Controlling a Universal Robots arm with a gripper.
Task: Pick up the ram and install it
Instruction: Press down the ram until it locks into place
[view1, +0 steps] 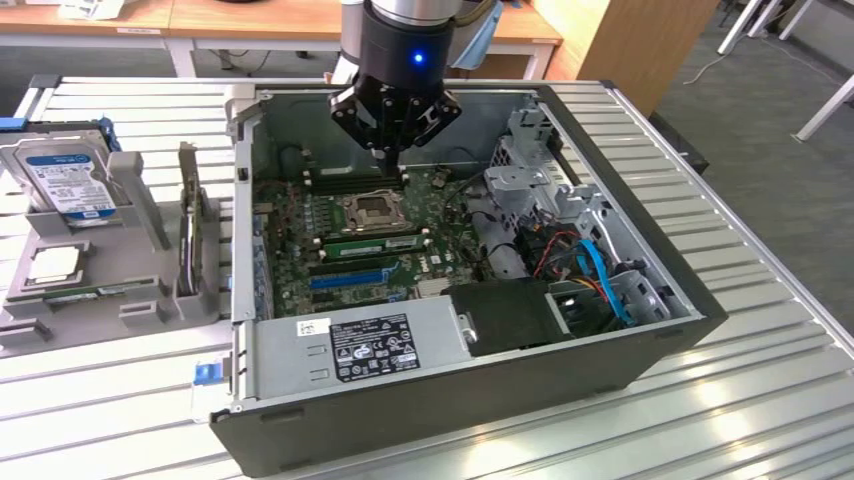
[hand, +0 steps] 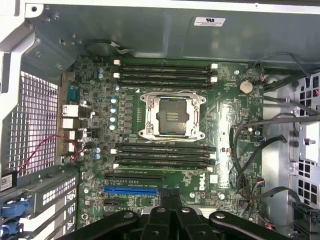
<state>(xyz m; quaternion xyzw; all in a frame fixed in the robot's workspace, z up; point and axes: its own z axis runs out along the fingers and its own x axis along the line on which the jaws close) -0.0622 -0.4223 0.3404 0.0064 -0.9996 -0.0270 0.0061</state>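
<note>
A slatted metal table (view1: 747, 330) carries an open computer case (view1: 641, 250), lying on its side and taking up the middle of the exterior view. Inside it, the green motherboard (view1: 287, 255) (hand: 227, 115) covers the case's left half. A grey power supply (view1: 360, 345) with a black label runs along the case's lower edge. Drive cages with a tangle of black, blue and orange cables (view1: 587, 265) crowd the right half.

At the exterior view's left, just beside the case, stands a grey holder (view1: 134, 205). A blue-labelled hard drive (view1: 67, 180) leans in its upper part, and a dark expansion card (view1: 190, 235) stands on edge along its right side.

The gripper (view1: 388, 150) (hand: 170, 200) hangs from the arm at the upper centre of the exterior view, over the memory slots (hand: 165, 72) near the case's far wall. Its fingers (hand: 176, 205) are clenched together with nothing between them. The empty processor socket (view1: 370, 211) (hand: 171, 116) sits just below it in the frame, with more slots (hand: 165, 156) on the socket's other side.

The ram (view1: 100, 291) appears to be the thin green stick lying flat along the holder's lower edge, at the lower left of the exterior view and well apart from the gripper, though it is too small there to be sure. The case's left wall and the upright card stand between them.
</note>
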